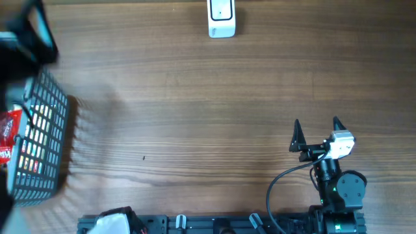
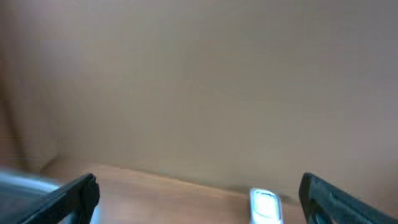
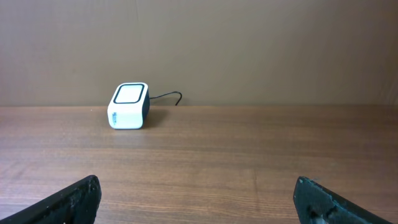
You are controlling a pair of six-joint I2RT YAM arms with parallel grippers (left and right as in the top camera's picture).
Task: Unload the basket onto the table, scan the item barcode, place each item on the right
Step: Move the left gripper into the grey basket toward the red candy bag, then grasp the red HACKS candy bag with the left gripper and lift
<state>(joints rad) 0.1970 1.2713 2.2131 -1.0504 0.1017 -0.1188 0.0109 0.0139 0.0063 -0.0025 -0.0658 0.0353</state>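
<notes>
The white barcode scanner (image 1: 221,18) stands at the table's far edge, its window facing up; it also shows in the right wrist view (image 3: 129,106) and, blurred, in the left wrist view (image 2: 266,205). A red packet (image 1: 9,133) lies inside the right rim of the dark wire basket (image 1: 55,107). My left arm (image 1: 31,32) is a dark blur above the basket's far end. The left gripper (image 2: 199,188) is open and holds nothing. My right gripper (image 1: 316,123) rests near the front right, pointing at the scanner, open and empty (image 3: 196,190).
The basket holds several more colourful items (image 1: 36,140) seen through its mesh. The scanner's cable (image 3: 166,96) runs off behind it. A brown wall closes off the far side of the table. The arm mounts line the front edge (image 1: 214,224).
</notes>
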